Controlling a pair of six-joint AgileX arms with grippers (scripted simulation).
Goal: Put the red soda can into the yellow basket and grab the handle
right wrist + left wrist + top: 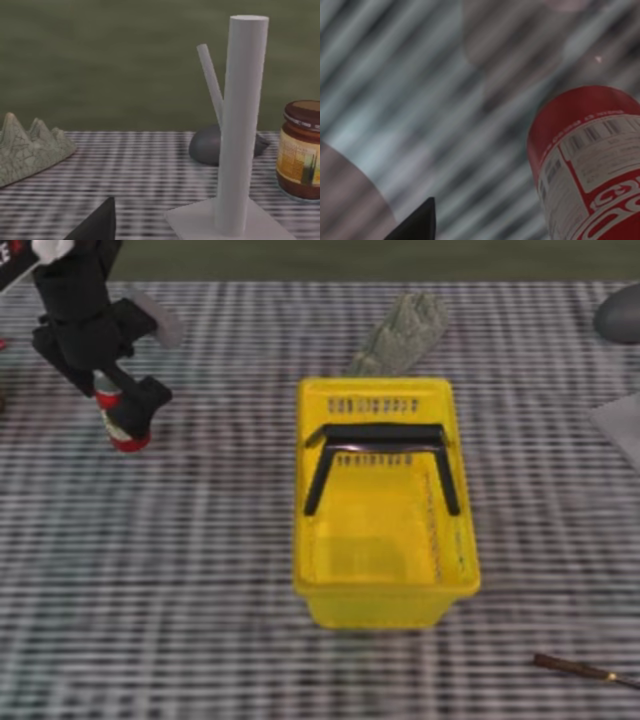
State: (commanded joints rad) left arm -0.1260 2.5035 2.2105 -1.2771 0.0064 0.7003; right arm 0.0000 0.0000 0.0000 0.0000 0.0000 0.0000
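Well left of the yellow basket (385,540), the left gripper (122,405) has its fingers open at the red soda can (125,420) on the surface (150,570); the black handle (380,435) spans the basket's far half

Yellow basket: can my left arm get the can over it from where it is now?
Probably yes. The left gripper is open at the red soda can left of the yellow basket, with only bare cloth between them.

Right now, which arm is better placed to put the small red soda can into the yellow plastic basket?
Left. The left gripper is open at the small red soda can at the table's left, beside the yellow plastic basket. The right gripper is not in the top view.
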